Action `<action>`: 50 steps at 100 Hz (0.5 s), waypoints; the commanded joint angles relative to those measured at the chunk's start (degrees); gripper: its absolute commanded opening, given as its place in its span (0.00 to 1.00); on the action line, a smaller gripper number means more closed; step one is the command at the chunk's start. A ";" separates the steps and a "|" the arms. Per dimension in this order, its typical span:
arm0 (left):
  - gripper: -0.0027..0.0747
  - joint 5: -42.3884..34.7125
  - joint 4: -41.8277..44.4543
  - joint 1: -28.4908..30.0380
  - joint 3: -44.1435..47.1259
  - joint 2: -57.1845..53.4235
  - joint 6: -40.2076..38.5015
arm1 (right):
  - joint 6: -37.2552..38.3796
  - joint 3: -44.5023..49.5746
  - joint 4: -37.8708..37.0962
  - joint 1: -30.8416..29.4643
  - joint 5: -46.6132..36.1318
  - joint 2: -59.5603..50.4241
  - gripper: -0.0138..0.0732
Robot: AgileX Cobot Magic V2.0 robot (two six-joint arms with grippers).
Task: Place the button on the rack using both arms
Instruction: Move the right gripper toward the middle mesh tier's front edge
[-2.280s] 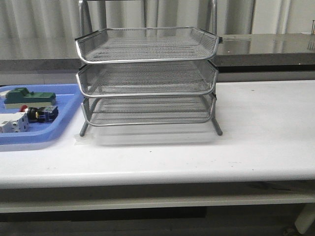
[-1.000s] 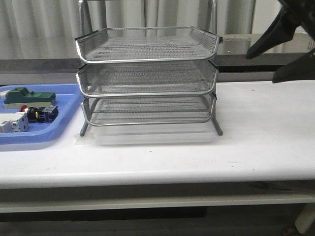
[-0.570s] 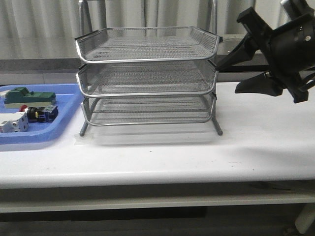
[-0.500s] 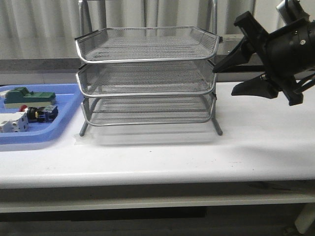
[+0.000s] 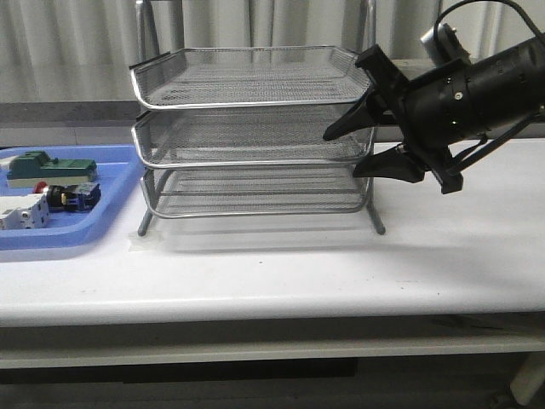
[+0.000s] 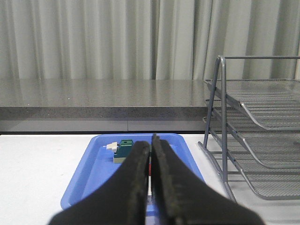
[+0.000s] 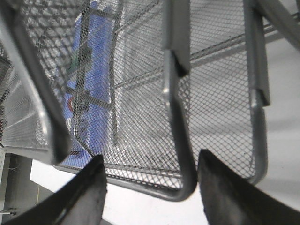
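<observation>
Front view, far left: a flat blue tray (image 5: 102,223) lies on the white table (image 5: 358,273), holding a green block (image 5: 51,166) at the back, a white boxy part (image 5: 21,213) at the front, and between them the button (image 5: 72,197), lying on its side with its red head toward the white part and its blue-and-black body toward the rack. The button is well apart from both pairs of jaws; nothing grips it.

The left gripper (image 6: 151,161) is out of the front picture. Its wrist camera shows the two black fingers (image 6: 136,183) pressed together with only a thin slit between them, nothing held. Beyond their tips lies the blue tray, with the green block just past them; a sliver of red shows in the slit, too small to name with certainty. Off to one side of the jaws stands the rack's rod frame.

Next to the tray stands the rack (image 5: 255,128), three wire-mesh tiers on a metal frame, all three tiers bare in the front camera.

On the right, the right gripper (image 5: 345,153) reaches in from the table's right end, arm roughly level, jaws spread wide and holding nothing. The upper finger tip lies against the right edge of the middle tier; the lower finger points at the gap above the bottom tier. From its wrist camera the open fingers (image 7: 89,187) straddle a mesh tier's silver rim at the corner, the blue tray visible through the mesh far beyond the jaws.
</observation>
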 commanded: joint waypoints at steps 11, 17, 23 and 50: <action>0.04 -4.81 0.04 0.04 2.66 -1.91 -0.48 | -0.91 -1.83 3.64 0.41 3.05 -2.01 0.64; 0.04 -4.81 0.04 0.04 2.66 -1.91 -0.48 | -0.91 -1.83 3.64 0.49 2.33 -1.99 0.60; 0.04 -4.81 0.04 0.04 2.66 -1.91 -0.48 | -0.91 -1.83 3.74 0.49 1.87 -1.99 0.54; 0.04 -4.81 0.04 0.04 2.66 -1.91 -0.48 | -0.91 -1.77 3.79 0.49 1.46 -1.99 0.28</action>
